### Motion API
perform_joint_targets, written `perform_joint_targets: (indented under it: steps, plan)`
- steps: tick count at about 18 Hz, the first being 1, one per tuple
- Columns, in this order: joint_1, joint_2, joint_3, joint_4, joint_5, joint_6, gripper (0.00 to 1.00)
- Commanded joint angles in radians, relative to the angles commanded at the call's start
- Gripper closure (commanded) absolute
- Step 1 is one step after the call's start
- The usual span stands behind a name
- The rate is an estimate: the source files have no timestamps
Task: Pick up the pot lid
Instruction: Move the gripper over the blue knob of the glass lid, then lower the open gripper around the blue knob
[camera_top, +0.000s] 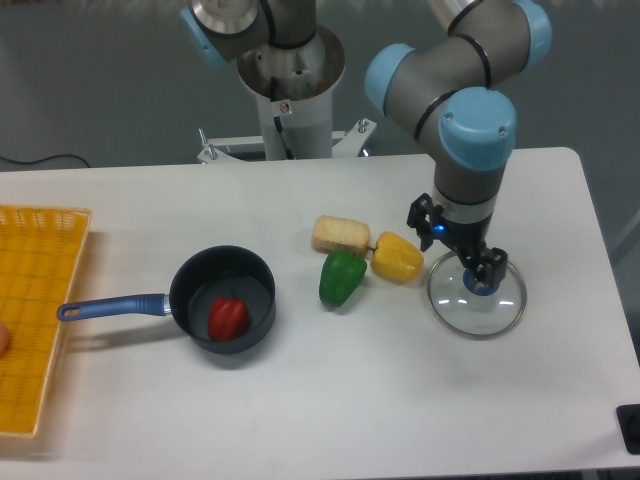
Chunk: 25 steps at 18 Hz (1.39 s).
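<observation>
The glass pot lid (497, 315) lies flat on the white table at the right, with a blue knob (480, 285) at its middle. My gripper (478, 274) points straight down over the lid, its black fingertips high above the knob. Both fingers show, one on each side of the wrist, and the jaws are wide open. The lid rests on the table.
A yellow pepper (397, 257) sits just left of the lid, with a green pepper (342, 277) and a beige block (340, 234) beyond it. A dark pot (250, 268) with a blue handle holds a red pepper (228, 318). A yellow basket (30, 320) lies at the far left.
</observation>
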Motion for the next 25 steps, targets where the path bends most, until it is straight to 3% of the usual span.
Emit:
perform_joint_targets:
  steps: [4,11,19,25]
  plan:
    - [0.025,-0.022,-0.003,0.009,0.001,-0.075,0.0]
    - [0.057,-0.069,-0.005,0.015,-0.002,-0.367,0.0]
    - [0.081,-0.083,-0.012,0.029,-0.008,-0.473,0.0]
    - [0.1,-0.098,-0.08,0.13,-0.008,-0.521,0.0]
